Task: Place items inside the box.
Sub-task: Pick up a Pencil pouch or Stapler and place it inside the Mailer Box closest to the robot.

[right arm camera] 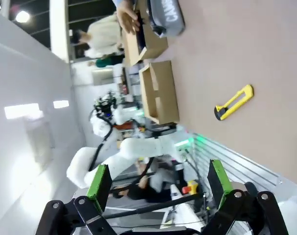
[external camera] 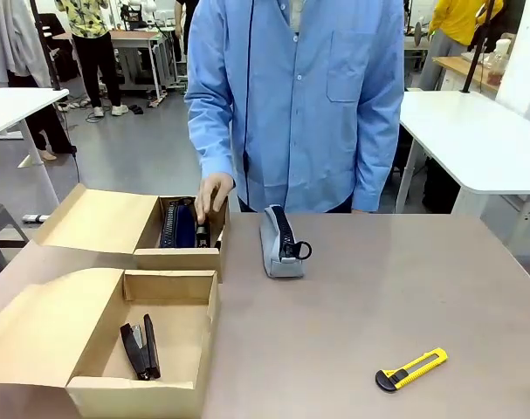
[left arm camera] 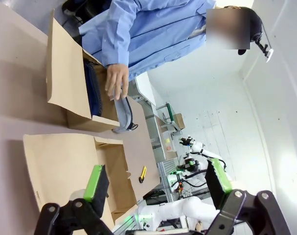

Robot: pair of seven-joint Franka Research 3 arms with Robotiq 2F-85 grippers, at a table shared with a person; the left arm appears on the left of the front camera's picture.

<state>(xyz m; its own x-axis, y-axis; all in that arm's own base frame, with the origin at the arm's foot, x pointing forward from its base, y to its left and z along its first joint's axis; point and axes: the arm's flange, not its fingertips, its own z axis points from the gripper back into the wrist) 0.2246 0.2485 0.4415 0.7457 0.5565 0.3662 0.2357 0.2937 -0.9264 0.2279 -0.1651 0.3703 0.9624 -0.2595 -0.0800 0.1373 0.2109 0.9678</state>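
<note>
Left pincer (left arm camera: 157, 181) and right pincer (right arm camera: 159, 180) both wide apart; slim black stapler (external camera: 140, 349) flat inside plain brown cardboard box (external camera: 134, 400).

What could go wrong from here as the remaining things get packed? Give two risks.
1. The person's hand is at the far box, beside the dark pouch; an arm reaching there might meet it.
2. The stapler lies in the near box, so things are split between two boxes; the utility knife or pencil case could end up in the wrong one.
</note>
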